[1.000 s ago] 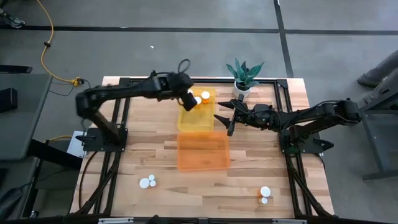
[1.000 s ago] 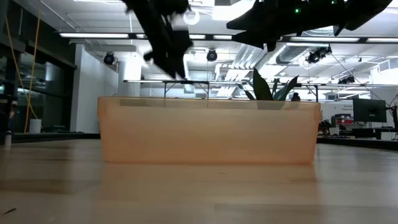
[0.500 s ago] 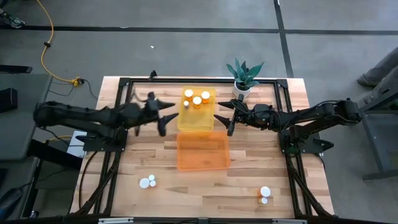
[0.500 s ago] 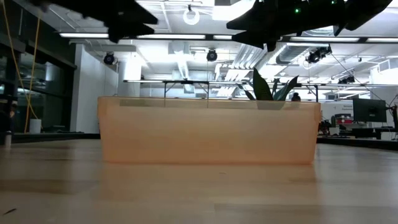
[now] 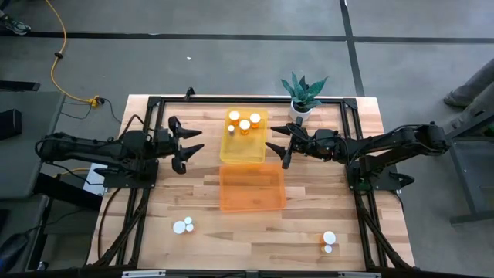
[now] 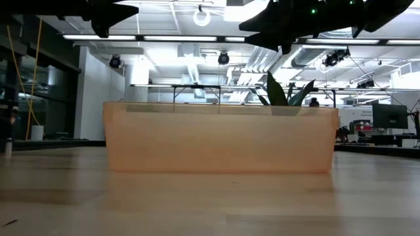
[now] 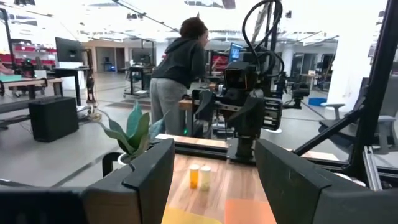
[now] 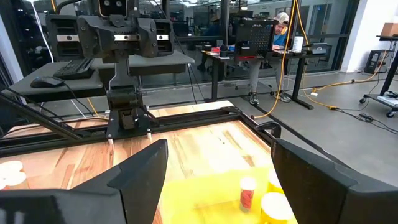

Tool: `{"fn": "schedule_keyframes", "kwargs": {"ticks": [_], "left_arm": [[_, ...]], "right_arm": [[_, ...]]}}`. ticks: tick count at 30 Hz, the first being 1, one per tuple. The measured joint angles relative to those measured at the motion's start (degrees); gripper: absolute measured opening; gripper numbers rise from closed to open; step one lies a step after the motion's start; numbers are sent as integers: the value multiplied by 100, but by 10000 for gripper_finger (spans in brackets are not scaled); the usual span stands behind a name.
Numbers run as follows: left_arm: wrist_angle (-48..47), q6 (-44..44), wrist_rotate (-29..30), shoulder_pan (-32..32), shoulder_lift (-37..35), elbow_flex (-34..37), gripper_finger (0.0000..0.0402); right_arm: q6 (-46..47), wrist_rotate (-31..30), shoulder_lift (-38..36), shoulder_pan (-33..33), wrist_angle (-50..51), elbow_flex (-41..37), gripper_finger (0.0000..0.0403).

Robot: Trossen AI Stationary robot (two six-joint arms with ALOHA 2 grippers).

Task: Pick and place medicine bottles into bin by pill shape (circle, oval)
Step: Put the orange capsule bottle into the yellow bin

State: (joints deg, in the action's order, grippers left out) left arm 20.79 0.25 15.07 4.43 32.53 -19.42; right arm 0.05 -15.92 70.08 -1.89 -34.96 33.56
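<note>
Three orange medicine bottles with white caps (image 5: 245, 123) stand in the far end of the yellow bin (image 5: 244, 150); one also shows in the right wrist view (image 8: 248, 193). Three bottles (image 5: 182, 225) stand on the table at the near left, and two more (image 5: 329, 241) at the near right. My left gripper (image 5: 190, 147) is open and empty, level above the table just left of the yellow bin. My right gripper (image 5: 275, 147) is open and empty just right of that bin. Two bottles (image 7: 199, 177) show between the left fingers, farther off.
An orange bin (image 5: 251, 188) lies near the table's middle, in front of the yellow one; it fills the low view (image 6: 220, 137). A potted plant (image 5: 302, 96) stands at the far edge. Black frame rails run along the table's sides. A person (image 7: 180, 68) stands beyond the table.
My left gripper has drawn back from over the yellow bin toward the table's left edge. It has tipped from pointing down to level. It is empty, and the bottles in the bin that it covered now show. My right arm has kept still.
</note>
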Motion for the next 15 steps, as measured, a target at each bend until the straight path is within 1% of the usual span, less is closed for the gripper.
{"fn": "schedule_keyframes", "kwargs": {"ticks": [15], "left_arm": [[-15,151,40,4,14,0,213]], "right_arm": [[109,2,0,2,0,2,279]]}}
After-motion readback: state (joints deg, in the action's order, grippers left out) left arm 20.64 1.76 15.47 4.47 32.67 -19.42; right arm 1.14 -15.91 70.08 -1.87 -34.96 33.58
